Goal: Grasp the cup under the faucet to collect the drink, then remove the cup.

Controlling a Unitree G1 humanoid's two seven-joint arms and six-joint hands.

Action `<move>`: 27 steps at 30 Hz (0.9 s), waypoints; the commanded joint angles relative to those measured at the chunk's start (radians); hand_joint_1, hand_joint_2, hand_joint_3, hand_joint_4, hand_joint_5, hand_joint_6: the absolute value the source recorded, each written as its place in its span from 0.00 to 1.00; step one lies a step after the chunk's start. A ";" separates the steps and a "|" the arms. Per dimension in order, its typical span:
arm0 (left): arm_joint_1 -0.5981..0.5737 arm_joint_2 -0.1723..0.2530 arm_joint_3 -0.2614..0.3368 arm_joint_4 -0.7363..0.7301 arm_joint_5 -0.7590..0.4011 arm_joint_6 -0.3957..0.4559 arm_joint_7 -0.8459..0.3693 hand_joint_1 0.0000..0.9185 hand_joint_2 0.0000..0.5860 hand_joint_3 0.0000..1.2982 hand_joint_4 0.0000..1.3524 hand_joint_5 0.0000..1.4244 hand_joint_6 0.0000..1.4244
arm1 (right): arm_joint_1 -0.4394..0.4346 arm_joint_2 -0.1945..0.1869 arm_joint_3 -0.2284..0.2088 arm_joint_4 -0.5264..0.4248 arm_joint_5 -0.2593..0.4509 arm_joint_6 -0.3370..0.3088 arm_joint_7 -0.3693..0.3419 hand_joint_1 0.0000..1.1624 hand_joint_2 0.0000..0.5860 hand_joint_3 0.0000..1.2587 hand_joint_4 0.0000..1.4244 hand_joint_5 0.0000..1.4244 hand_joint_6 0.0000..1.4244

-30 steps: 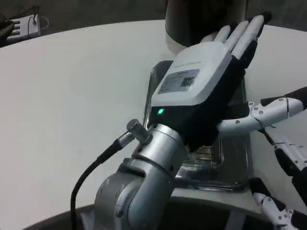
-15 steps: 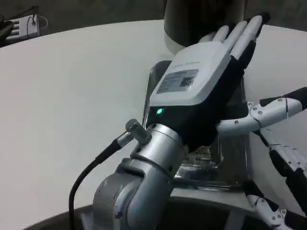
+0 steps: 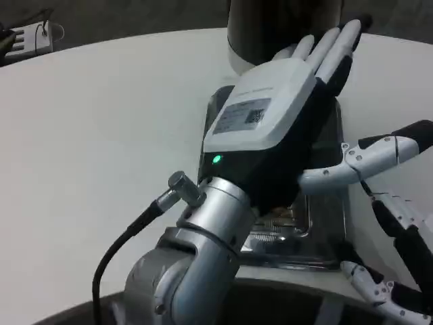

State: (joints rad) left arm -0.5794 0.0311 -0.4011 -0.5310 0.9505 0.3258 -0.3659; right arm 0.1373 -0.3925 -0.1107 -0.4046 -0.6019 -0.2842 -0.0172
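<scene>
Left hand [image 3: 277, 108] stretches flat over the metal tray [image 3: 318, 233], fingers straight and apart, holding nothing. Right hand [image 3: 396, 223], at the right edge, is spread open too. Cup's hidden; can't place it.

Round white table [image 3: 101, 122], bearing a shallow rectangular metal drip tray [image 3: 325, 230] near its front edge; dark cylindrical dispenser body [image 3: 270, 20] raised above the back of the tray; small white object with cord [image 3: 30, 37] beyond the table's far left edge.
</scene>
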 commanded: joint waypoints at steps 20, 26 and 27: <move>0.338 0.003 0.219 -0.121 -0.149 -0.235 0.419 0.00 0.25 0.00 0.00 0.00 0.00 | -0.046 -0.003 0.022 0.065 0.081 -0.017 0.002 0.28 0.63 0.02 0.04 0.10 0.20; 0.533 0.021 0.237 -0.163 -0.142 -0.271 0.457 0.00 0.25 0.00 0.00 0.00 0.00 | -0.073 -0.009 0.027 0.101 0.116 -0.030 0.007 0.29 0.62 0.02 0.04 0.10 0.20; 0.561 0.023 0.239 -0.166 -0.138 -0.278 0.467 0.00 0.25 0.00 0.00 0.00 0.00 | -0.080 -0.008 0.028 0.106 0.125 -0.030 0.009 0.29 0.61 0.02 0.04 0.10 0.20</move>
State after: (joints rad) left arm -0.0940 0.0417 -0.1671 -0.6742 0.7955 0.0815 0.0680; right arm 0.0746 -0.3963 -0.0886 -0.3144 -0.5025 -0.2967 -0.0169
